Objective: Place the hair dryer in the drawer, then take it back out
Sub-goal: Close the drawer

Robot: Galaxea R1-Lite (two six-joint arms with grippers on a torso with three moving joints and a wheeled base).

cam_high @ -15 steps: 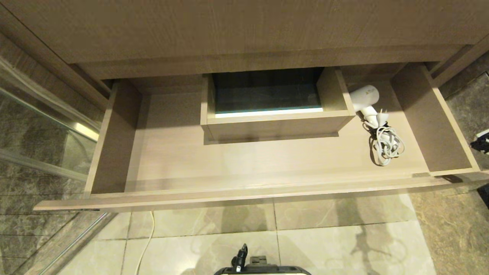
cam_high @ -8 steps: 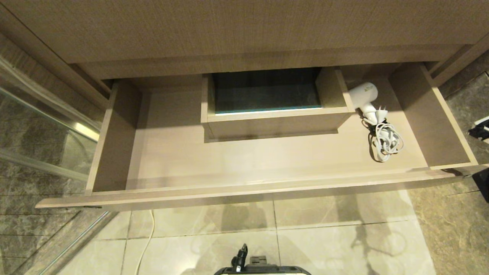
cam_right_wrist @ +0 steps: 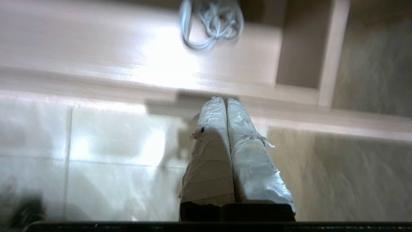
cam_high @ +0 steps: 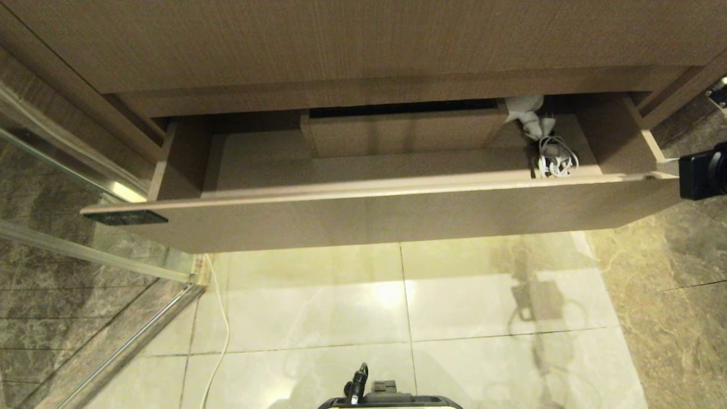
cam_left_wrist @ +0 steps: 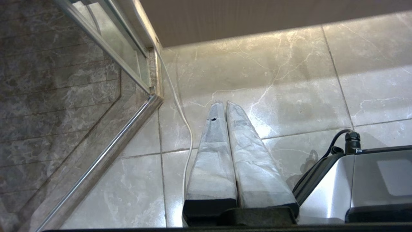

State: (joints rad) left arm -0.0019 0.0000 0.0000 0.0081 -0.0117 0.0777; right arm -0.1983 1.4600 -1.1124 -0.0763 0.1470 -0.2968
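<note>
Hair dryer (cam_high: 525, 111) lies in the half-open drawer (cam_high: 363, 213)

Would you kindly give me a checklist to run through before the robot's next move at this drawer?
1. Hair dryer inside the drawer, back right corner: ok.
2. Cord coiled behind the drawer front, not hanging over it: ok.
3. Drawer fully shut: not ok, partly open.
4. Right end effector shut and empty, by the drawer front: ok.
5. Right end effector touching the front: cannot tell.
6. Left end effector shut, parked over the floor: ok.
</note>
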